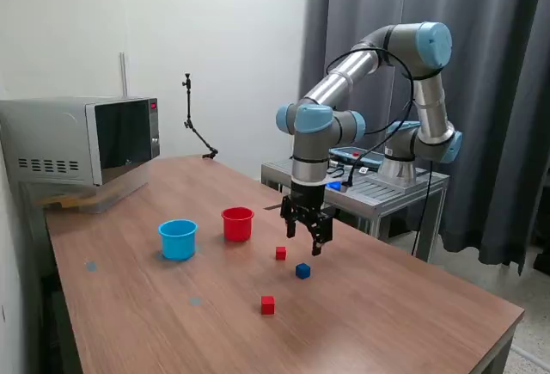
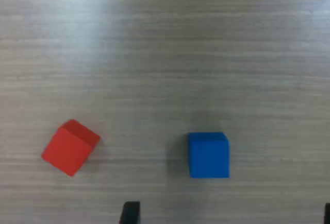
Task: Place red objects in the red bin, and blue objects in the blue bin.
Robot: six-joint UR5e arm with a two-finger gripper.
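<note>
Now, scene: a brown wood-grain worktop (image 1: 387,305) carries two cups and three small cubes in sight; a microwave (image 1: 82,137) stands at the far corner on the exterior view's left.
Claw: the claw (image 1: 311,235) hangs above the worktop, near the blue cube, with nothing between its fingers; they look spread apart, and in the wrist view only dark fingertips (image 2: 130,212) show at the picture's edge.
Blue cube: the blue cube (image 1: 302,271) sits flat on the worktop just below and in front of the claw, faces squared to the wrist view (image 2: 208,154).
Red cubes: one red cube (image 1: 280,253) lies just beside the blue one, turned at an angle (image 2: 70,147); a second red cube (image 1: 267,304) rests apart, nearer the front edge.
Bins: the red cup (image 1: 237,223) and the light blue cup (image 1: 178,239) stand upright side by side, apart from the cubes, mouths open.
Handling: the cubes look solid, stiff and light, with smooth matte faces and crisp edges; probably not fragile, and slightly slippery.
Where to hold: two opposite flat sides of the blue cube, fingers parallel to its faces; the tilted red one would call for a wrist turn first.
Materials: the cups look like thin plastic with rolled rims, slightly tapered, likely easy to nudge over.
</note>
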